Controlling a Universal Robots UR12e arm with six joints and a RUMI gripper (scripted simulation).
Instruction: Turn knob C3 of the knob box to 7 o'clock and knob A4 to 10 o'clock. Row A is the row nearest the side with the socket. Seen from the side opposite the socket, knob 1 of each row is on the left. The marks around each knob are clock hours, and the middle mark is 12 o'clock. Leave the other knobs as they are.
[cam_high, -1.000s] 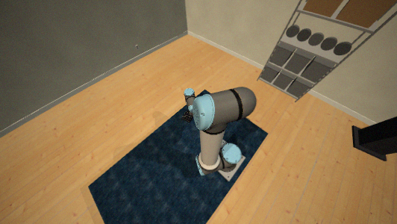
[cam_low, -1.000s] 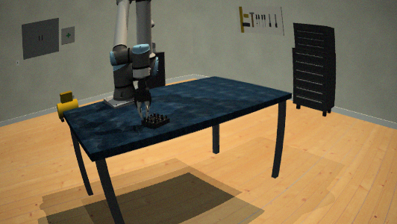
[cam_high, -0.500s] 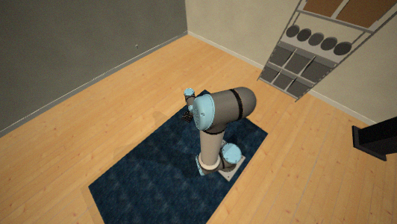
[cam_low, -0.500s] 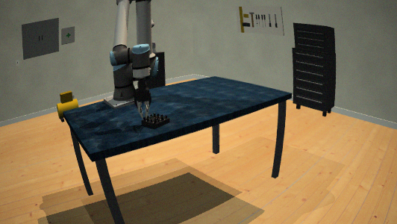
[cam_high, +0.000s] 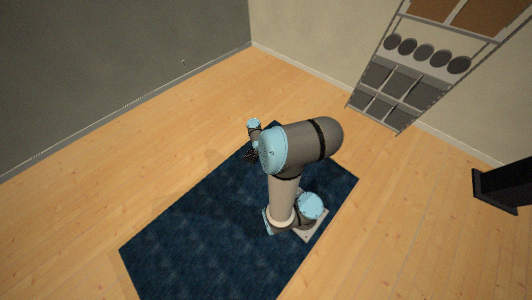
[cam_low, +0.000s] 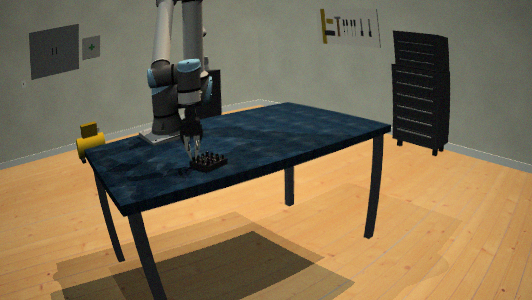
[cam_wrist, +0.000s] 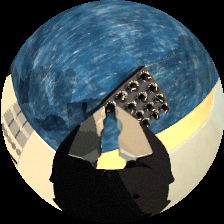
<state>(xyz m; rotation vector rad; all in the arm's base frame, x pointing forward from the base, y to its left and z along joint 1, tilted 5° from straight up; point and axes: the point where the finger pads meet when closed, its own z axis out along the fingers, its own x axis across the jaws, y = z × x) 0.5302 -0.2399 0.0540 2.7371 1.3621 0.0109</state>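
Fingers nearly shut at the corner of the knob box (cam_wrist: 142, 97), grip unconfirmed; knobs small, stiff, slippery, so pinch the sides squarely.

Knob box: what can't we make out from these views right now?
- Top view: the knob box is almost wholly hidden under the arm's elbow.
- Exterior view: the box is too small to read knob pointers or marks.
- Wrist view: the gripper fingers cover the box's near corner; the socket side can't be identified.
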